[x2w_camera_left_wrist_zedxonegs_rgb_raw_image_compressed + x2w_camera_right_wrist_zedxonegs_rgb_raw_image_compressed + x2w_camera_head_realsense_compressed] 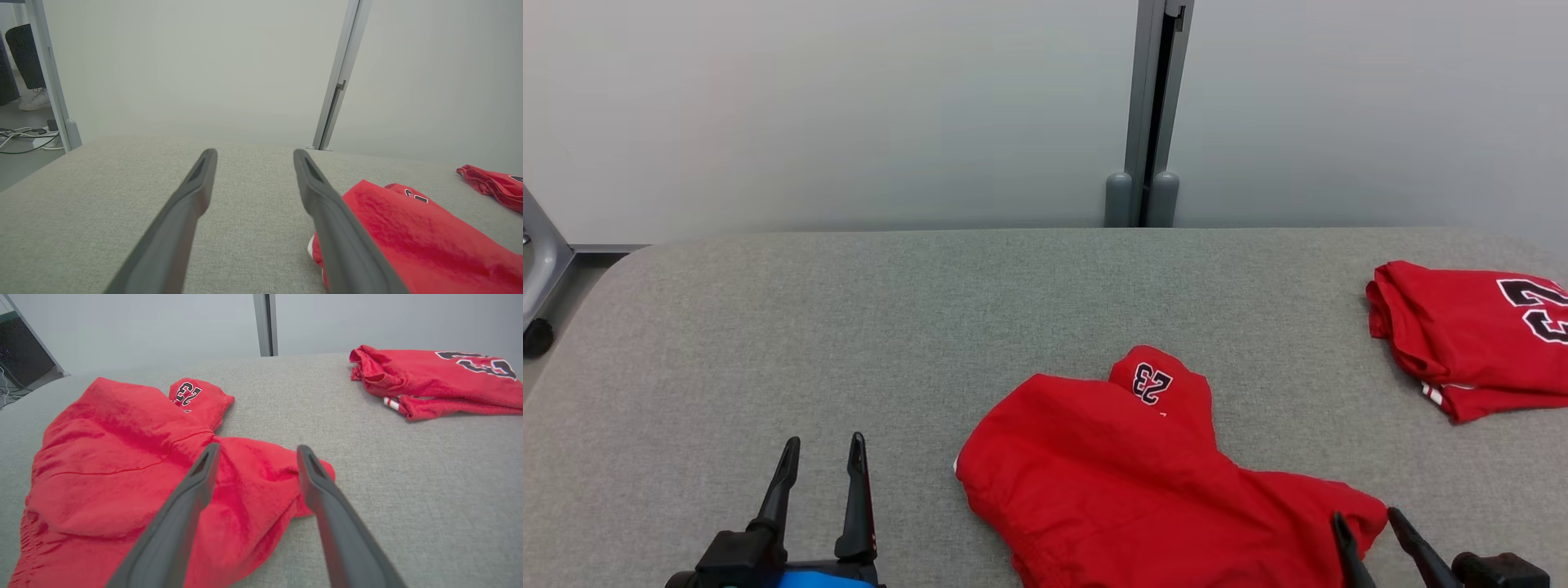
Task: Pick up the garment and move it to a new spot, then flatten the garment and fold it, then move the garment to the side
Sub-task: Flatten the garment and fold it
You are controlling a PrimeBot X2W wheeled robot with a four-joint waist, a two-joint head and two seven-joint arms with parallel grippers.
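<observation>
Right pincer [1368, 524]: fingers spread apart, clamped on nothing, tips over the right-hand end of the red garment [1111, 478]. Can't tell whether the tips touch the cloth.

Left pincer [823, 445]: fingers also apart, empty, over bare grey table [849, 327], just left of the garment.

Garment lies rumpled on the near middle of the table, a flap with "23" turned up at its far side.

A second red garment [1462, 343], folded, lies well apart at the far right.
</observation>
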